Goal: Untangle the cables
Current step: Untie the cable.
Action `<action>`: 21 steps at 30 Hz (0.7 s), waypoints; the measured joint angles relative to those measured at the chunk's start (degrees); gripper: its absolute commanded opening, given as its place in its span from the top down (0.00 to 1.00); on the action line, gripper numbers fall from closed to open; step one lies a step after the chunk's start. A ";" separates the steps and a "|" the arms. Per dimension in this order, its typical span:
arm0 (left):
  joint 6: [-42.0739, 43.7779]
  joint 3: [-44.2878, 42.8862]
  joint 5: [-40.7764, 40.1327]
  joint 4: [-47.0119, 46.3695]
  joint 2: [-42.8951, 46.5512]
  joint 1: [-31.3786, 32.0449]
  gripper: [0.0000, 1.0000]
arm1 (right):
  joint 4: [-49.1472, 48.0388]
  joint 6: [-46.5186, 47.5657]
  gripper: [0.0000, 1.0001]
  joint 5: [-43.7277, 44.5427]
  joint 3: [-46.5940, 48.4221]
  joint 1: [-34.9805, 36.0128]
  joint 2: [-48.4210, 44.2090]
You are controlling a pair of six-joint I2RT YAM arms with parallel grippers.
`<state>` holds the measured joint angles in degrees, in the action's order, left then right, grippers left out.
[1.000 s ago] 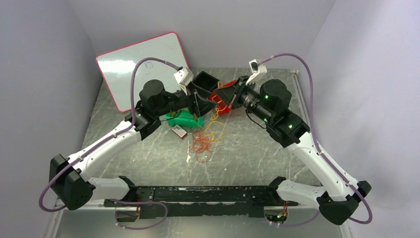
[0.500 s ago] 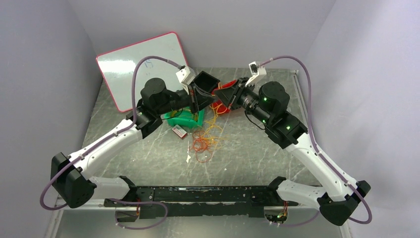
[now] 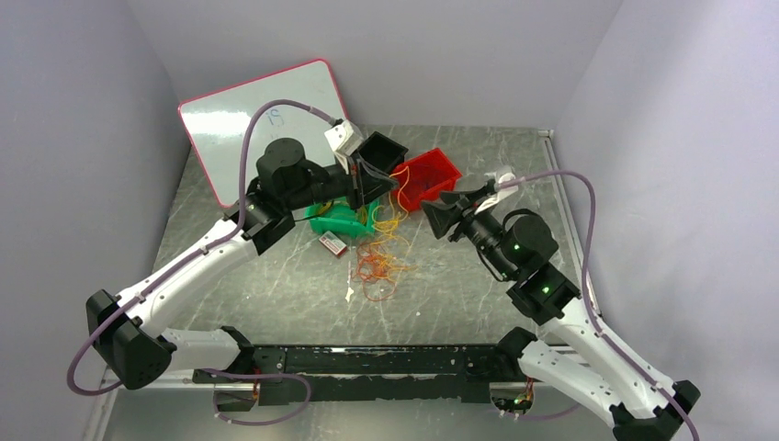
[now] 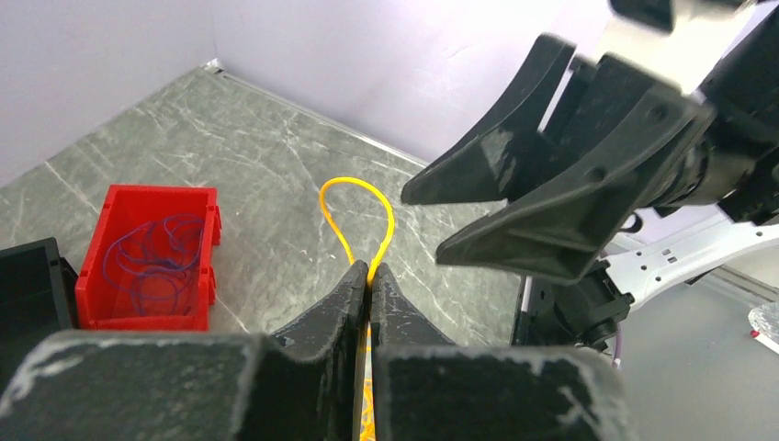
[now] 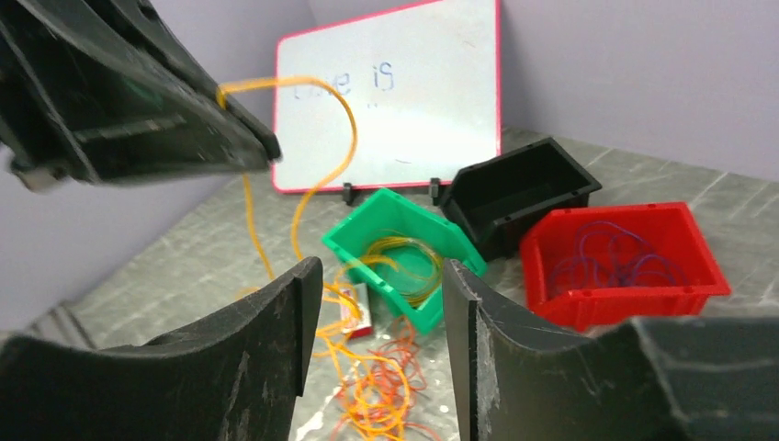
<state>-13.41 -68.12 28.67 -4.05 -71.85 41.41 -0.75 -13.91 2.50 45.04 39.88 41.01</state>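
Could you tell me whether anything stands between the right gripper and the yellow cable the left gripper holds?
Nothing visible does. The left gripper is shut on the yellow cable, whose loop stands free beyond it, and the open right gripper faces that loop across open air.

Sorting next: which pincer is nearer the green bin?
Left. The left pincer, gripping a yellow cable, hangs high above the green bin; the right pincer is farther off, beyond the cables.

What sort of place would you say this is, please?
Probably a robotics lab test cell: a marbled table boxed in by plain walls, a whiteboard propped at the back, and a red parts bin near the tangled cables.
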 measured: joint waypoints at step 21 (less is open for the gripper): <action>1.64 -2.47 0.07 5.88 -0.42 0.00 0.93 | -23.58 9.88 0.45 -10.29 -9.44 0.00 4.57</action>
<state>-11.77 -70.59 28.73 1.83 -72.27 41.41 -24.34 -4.03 -7.79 35.59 39.88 45.58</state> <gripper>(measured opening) 0.078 0.547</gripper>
